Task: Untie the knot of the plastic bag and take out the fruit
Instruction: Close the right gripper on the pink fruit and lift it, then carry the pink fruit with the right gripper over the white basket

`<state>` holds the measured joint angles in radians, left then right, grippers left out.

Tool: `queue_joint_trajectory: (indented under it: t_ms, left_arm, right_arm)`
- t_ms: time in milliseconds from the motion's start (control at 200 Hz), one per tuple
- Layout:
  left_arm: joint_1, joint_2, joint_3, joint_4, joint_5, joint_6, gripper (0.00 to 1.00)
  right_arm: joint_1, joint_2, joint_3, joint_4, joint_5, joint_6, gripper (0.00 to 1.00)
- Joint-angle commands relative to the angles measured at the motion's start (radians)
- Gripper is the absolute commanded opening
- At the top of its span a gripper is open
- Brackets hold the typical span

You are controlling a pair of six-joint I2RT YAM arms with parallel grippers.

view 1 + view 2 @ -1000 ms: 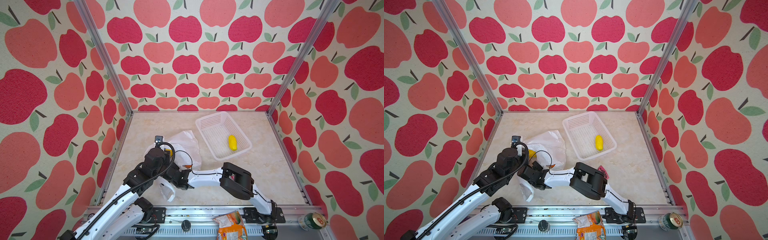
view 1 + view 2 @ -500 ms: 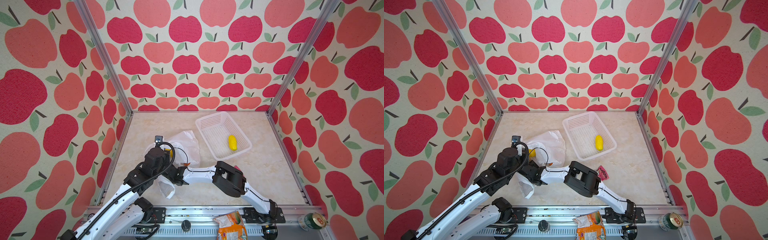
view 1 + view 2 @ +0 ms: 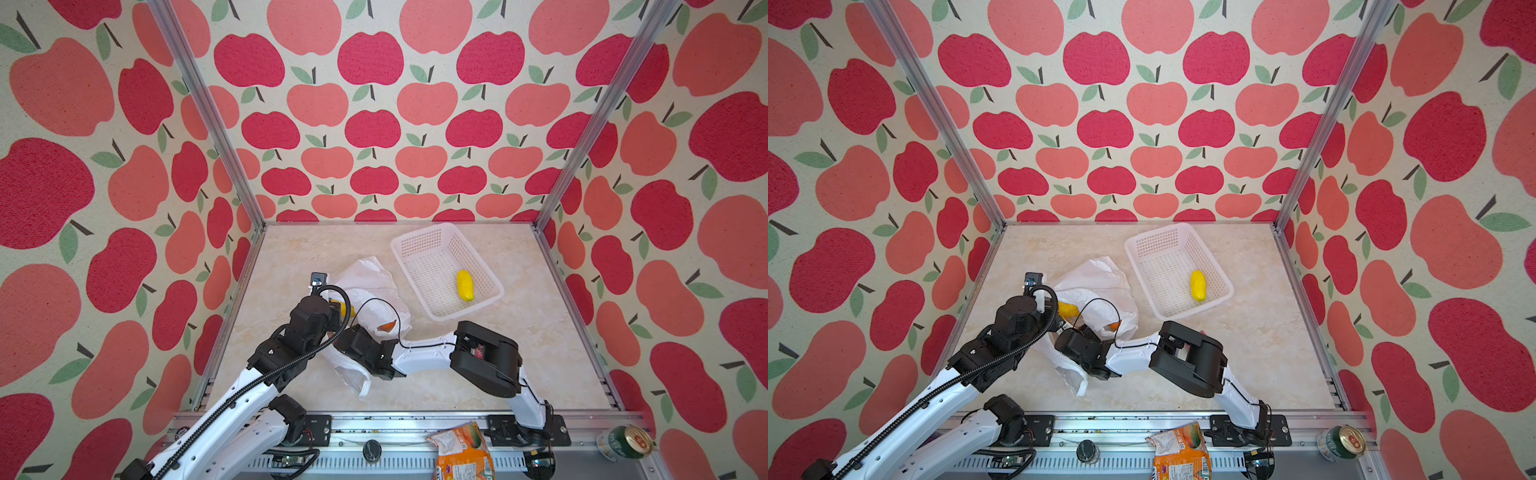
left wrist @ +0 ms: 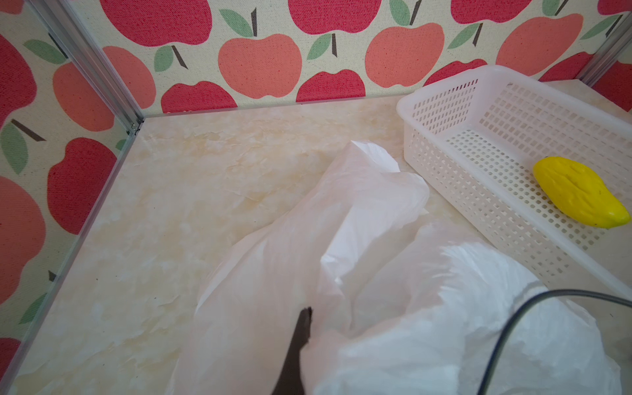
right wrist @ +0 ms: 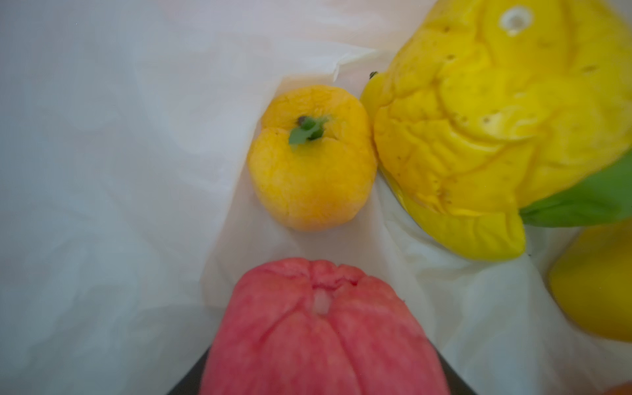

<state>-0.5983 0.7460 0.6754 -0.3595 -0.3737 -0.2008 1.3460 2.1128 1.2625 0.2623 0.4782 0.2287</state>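
Observation:
The white plastic bag [image 3: 371, 282] lies crumpled left of the basket with its mouth open toward the front; the knot is not visible. My left gripper [image 4: 307, 316] is shut on a fold of the bag's film, with one dark finger [image 4: 298, 345] showing. My right gripper [image 5: 325, 342] reaches into the bag from the right and is shut on a wrinkled red fruit [image 5: 321, 328]. Deeper inside lie a small orange fruit [image 5: 311, 157] and a large yellow fruit [image 5: 496, 119]. In both top views the right gripper's black body [image 3: 362, 345] sits at the bag's mouth.
A white perforated basket [image 3: 419, 245] at the back right holds one yellow fruit [image 3: 465, 285]. An orange snack bag [image 3: 461, 453] and a can [image 3: 623, 442] lie on the front rail. Apple-patterned walls and metal posts enclose the table.
My right arm pushed left into the bag, then drew back slightly to the right, and its jaws narrowed. The left arm stayed put, holding the bag.

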Motion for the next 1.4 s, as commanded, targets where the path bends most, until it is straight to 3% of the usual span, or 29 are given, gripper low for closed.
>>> queue_joint_trajectory:
  t_ms: [0, 255, 560, 800, 956, 1026, 1116, 1286, 1396]
  left_arm:
    - [0.0, -0.004, -0.007, -0.022, -0.007, -0.015, 0.0]
    - [0.004, 0.001, -0.007, -0.025, -0.018, -0.019, 0.0]
    - [0.005, 0.002, -0.007, -0.022, -0.017, -0.017, 0.0]
    - [0.005, 0.002, -0.007, -0.018, -0.013, -0.014, 0.0]
    - [0.008, 0.001, -0.007, -0.017, -0.004, -0.012, 0.0]
    - [0.006, 0.001, -0.007, -0.017, -0.002, -0.012, 0.0]
    - [0.007, 0.001, -0.007, -0.018, -0.001, -0.012, 0.0]
    - [0.007, 0.0, -0.007, -0.02, 0.001, -0.012, 0.0]
    - [0.007, -0.002, -0.007, -0.021, 0.003, -0.012, 0.0]
  right_arm:
    - [0.008, -0.091, -0.088, 0.136, 0.07, -0.025, 0.37]
    - [0.025, -0.205, -0.268, 0.316, 0.108, -0.055, 0.35]
    - [0.085, -0.331, -0.384, 0.437, 0.089, -0.189, 0.28]
    - [0.156, -0.597, -0.49, 0.46, 0.07, -0.322, 0.28]
    - [0.138, -0.764, -0.569, 0.446, 0.195, -0.372, 0.28]
    - [0.088, -0.83, -0.607, 0.413, 0.219, -0.345, 0.28]
    - [-0.029, -0.905, -0.624, 0.264, 0.192, -0.215, 0.28]
    - [-0.375, -0.941, -0.574, -0.099, -0.021, 0.073, 0.24]
    - [-0.539, -0.872, -0.505, -0.262, -0.122, 0.139, 0.22]
